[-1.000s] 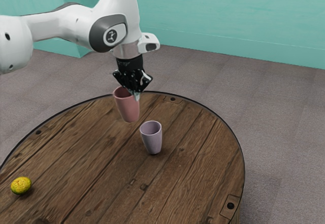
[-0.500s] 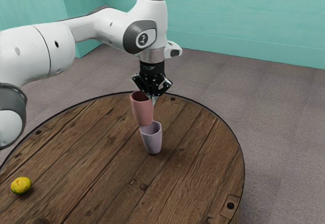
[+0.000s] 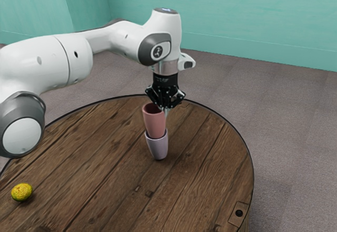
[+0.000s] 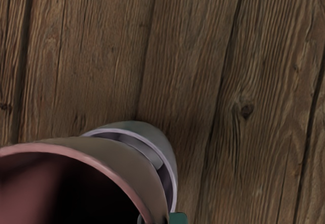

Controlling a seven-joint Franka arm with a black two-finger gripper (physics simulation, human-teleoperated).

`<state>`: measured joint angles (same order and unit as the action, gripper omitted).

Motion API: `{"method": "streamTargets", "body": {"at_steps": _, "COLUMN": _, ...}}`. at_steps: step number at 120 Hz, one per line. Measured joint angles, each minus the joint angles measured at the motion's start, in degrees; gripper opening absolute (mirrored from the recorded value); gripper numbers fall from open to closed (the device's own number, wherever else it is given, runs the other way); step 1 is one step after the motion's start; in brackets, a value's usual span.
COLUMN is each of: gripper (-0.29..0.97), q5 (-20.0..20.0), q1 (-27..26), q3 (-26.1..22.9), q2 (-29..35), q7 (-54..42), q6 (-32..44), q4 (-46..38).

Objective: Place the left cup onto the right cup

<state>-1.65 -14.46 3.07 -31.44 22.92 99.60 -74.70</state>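
Both fingers (image 3: 166,108) pinch rim of pink cup (image 3: 153,121).

Inside the lilac tapered cup (image 3: 157,145) we lose the base of the pink tapered cup (image 3: 152,120); the round wooden table (image 3: 105,163) runs off the exterior view's lower left.

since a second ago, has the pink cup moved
Yes, the pink cup went toward the exterior view's right and down; its base is now inside the unmoved lilac cup.
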Motion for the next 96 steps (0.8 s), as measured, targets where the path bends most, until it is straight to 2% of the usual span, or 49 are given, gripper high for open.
{"method": "streamTargets", "body": {"at_steps": 2, "gripper": -0.09, "q5": 0.12, "q1": 0.01, "q3": 0.02, "q2": -0.01, "q7": 0.03, "q6": 0.1, "q4": -0.06}}
{"method": "streamTargets", "body": {"at_steps": 24, "gripper": 0.31, "q5": 1.05, "q1": -0.54, "q3": 0.08, "q2": 1.15, "q7": 0.6, "q6": 0.78, "q4": -0.25}}
{"method": "streamTargets", "body": {"at_steps": 40, "gripper": 0.48, "q5": 1.09, "q1": -1.13, "q3": 0.09, "q2": 5.85, "q7": 0.86, "q6": 0.33, "q4": -2.44}}
{"method": "streamTargets", "body": {"at_steps": 63, "gripper": 0.6, "q5": -0.68, "q1": -1.32, "q3": 0.47, "q2": 13.92, "q7": -4.26, "q6": -2.31, "q4": -6.98}}
{"method": "streamTargets", "body": {"at_steps": 96, "gripper": 0.66, "q5": -4.86, "q1": 0.31, "q3": 0.45, "q2": 26.41, "q7": -16.84, "q6": -1.61, "q4": -19.44}}
